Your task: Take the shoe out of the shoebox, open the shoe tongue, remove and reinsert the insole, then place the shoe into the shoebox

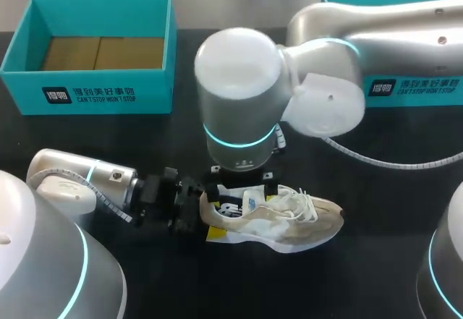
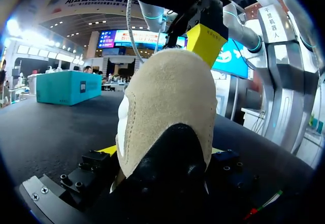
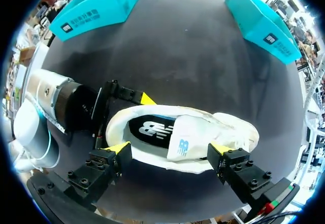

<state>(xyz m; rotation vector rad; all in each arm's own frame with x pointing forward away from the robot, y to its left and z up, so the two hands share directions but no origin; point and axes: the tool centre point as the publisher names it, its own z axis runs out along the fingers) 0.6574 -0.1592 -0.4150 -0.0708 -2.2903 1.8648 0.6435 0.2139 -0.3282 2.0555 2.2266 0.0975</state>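
Our left gripper point(image 1: 197, 210) clamps the heel of the cream suede-and-mesh sneaker point(image 1: 289, 221), which lies on the black table point(image 1: 376, 261), toe toward three o'clock. Our right gripper point(image 3: 169, 147) hovers over its collar, fingers spread wide. An open teal cardboard shoebox point(image 1: 94, 91) sits at ten o'clock, a second teal box point(image 1: 412, 87) at two.

Head view: fixed, high behind the robot, looking down on the table point(image 1: 405, 210).
Left wrist view: near table level, facing along the tabletop, hard against the heel of the shoe point(image 2: 167, 107).
Right wrist view: just above the shoe, facing straight down.
Shared: all three show the shoe; head and right wrist views also share the teal shoebox point(image 1: 87, 91).
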